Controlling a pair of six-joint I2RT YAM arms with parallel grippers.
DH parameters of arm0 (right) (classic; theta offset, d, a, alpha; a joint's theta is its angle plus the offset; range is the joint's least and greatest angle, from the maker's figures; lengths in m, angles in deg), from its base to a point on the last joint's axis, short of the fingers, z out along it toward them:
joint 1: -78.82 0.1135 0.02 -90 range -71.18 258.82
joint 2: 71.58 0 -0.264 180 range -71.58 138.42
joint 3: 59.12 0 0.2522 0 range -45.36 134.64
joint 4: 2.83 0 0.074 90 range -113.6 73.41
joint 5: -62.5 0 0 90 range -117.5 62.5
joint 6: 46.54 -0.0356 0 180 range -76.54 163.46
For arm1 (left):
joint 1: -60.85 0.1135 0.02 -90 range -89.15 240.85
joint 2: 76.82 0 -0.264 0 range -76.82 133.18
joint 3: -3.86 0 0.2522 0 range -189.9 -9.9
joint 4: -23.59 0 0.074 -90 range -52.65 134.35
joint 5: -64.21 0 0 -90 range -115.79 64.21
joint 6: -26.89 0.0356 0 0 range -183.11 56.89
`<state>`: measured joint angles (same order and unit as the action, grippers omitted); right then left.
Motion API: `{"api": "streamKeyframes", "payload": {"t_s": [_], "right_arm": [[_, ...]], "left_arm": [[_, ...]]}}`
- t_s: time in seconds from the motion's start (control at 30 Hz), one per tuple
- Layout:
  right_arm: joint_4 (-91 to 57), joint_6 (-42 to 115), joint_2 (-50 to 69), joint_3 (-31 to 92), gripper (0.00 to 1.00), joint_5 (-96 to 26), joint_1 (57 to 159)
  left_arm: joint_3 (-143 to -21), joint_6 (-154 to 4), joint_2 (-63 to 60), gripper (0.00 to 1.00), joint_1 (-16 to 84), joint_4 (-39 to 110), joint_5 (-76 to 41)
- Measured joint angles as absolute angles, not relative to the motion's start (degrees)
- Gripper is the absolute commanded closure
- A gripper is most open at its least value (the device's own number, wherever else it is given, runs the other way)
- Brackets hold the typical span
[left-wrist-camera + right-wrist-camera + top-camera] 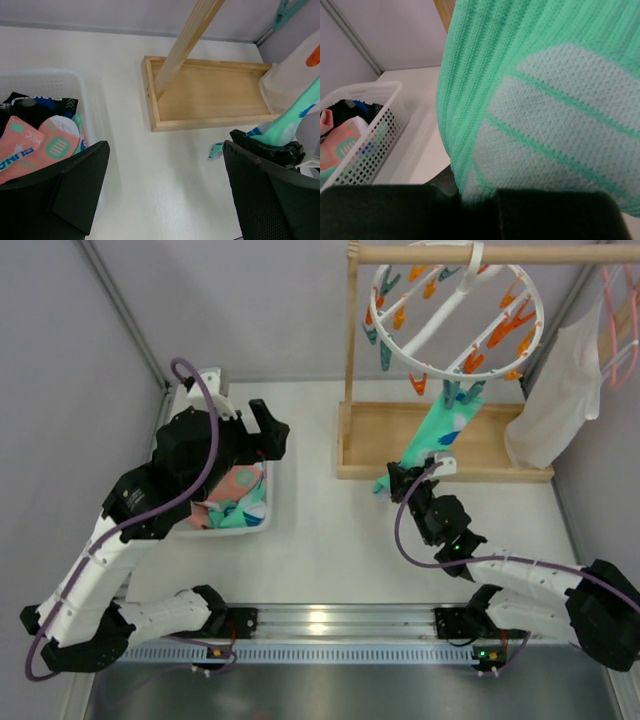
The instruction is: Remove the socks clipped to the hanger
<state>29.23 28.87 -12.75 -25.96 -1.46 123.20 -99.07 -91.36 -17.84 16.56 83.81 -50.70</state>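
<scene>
1. The desk is carrying a basket at the left and a wooden stand at the far right.
2. The hanger is dangling above the stand, gripping just one mint sock in a near clip.
3. The basket is holding several removed socks, so most of the work is looking done.
4. The right gripper is pinching the mint sock's lower end, while the left gripper is hovering spread over the basket.
</scene>
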Motion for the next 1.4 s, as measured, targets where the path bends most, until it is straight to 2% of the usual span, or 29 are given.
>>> {"api": "streamKeyframes", "payload": {"t_s": [0.13,0.4,0.67,0.9,1.17,1.4], "right_arm": [[29.0,30.7,-6.1,-20.7,1.00,4.8,128.8],[29.2,34.9,5.9,-10.7,1.00,12.3,135.5],[29.2,40.0,13.3,-4.1,1.00,16.2,139.4],[29.2,42.0,15.0,-1.8,1.00,17.2,140.7],[28.9,42.3,16.9,0.0,1.00,17.5,141.3],[28.8,44.3,17.3,1.4,1.00,17.5,142.4]], "left_arm": [[-106.1,-89.3,-11.1,0.02,14.8,83.8,-51.0],[-125.1,-82.4,4.7,0.02,-1.1,83.6,-61.9],[-142.5,-75.5,22.3,0.01,-3.4,83.3,-68.1],[-148.4,-71.2,30.6,0.01,-3.7,83.7,-71.8],[-151.9,-67.5,33.0,0.02,-3.7,83.2,-75.6],[-154.5,-65.1,36.6,0.07,-3.1,80.8,-76.7]]}}
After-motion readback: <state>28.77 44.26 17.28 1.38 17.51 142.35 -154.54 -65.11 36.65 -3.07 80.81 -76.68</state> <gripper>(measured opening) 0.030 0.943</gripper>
